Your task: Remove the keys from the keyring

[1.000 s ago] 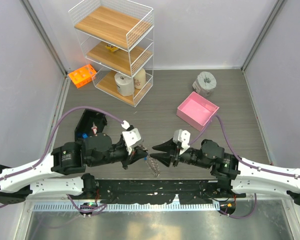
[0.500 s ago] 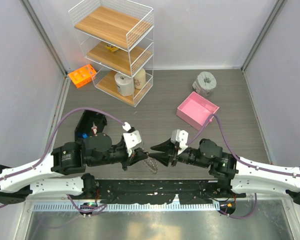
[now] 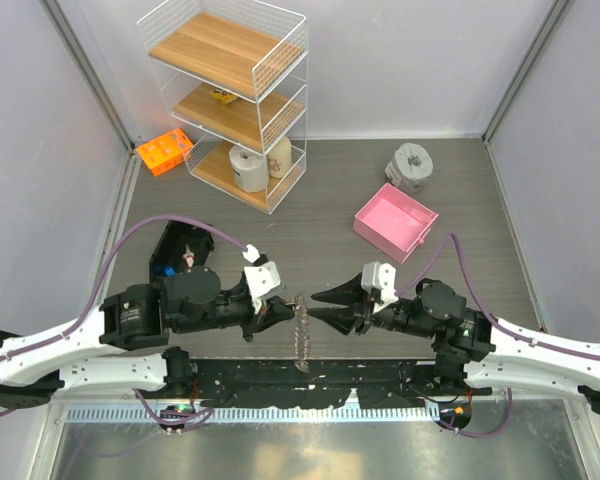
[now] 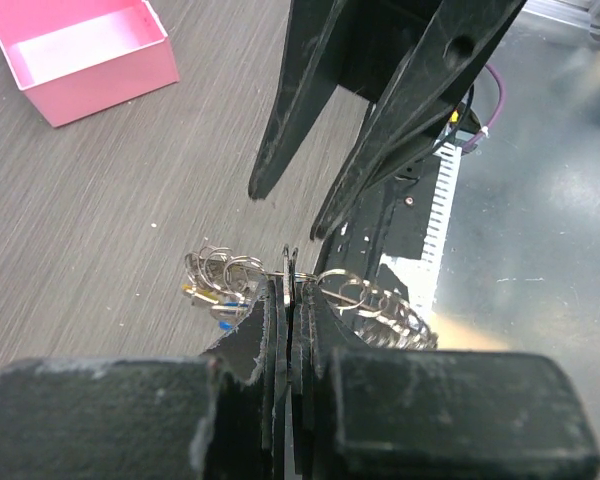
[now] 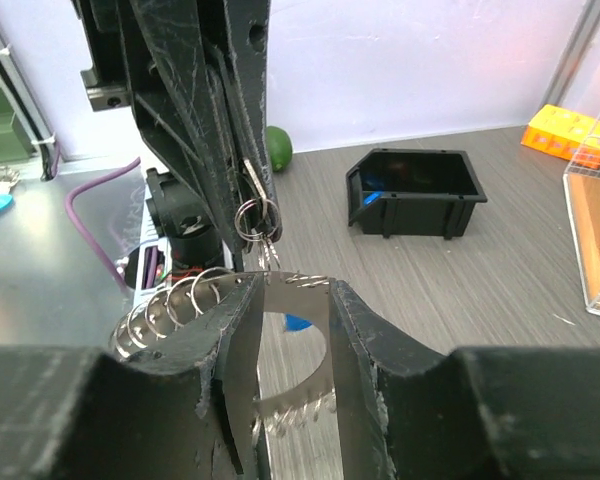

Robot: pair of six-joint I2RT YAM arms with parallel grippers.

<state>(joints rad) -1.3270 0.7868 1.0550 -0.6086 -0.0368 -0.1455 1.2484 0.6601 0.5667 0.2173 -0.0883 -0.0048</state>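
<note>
In the top view my left gripper (image 3: pixel 283 312) is shut on the keyring (image 3: pixel 301 338), a knobbly silvery loop that hangs down from its tips over the table's near edge. In the left wrist view the jaws (image 4: pixel 290 285) pinch the ring's wire. The keys (image 4: pixel 212 296), with yellow and blue heads, bunch to the left and coiled rings (image 4: pixel 378 300) trail to the right. My right gripper (image 3: pixel 314 307) faces it, open, tips just right of the ring. In the right wrist view its fingers (image 5: pixel 295 290) straddle a silvery band of the keyring (image 5: pixel 291 401) without closing on it.
A pink box (image 3: pixel 395 220) sits at the back right, with a grey tape roll (image 3: pixel 412 165) behind it. A black bin (image 3: pixel 180 245) lies just behind the left arm. A wire shelf (image 3: pixel 230 100) and an orange rack (image 3: pixel 165 152) stand at the back left.
The right gripper has drawn back to the right, still open. The left gripper has stayed almost still, and the keyring now hangs straighter down from it.
</note>
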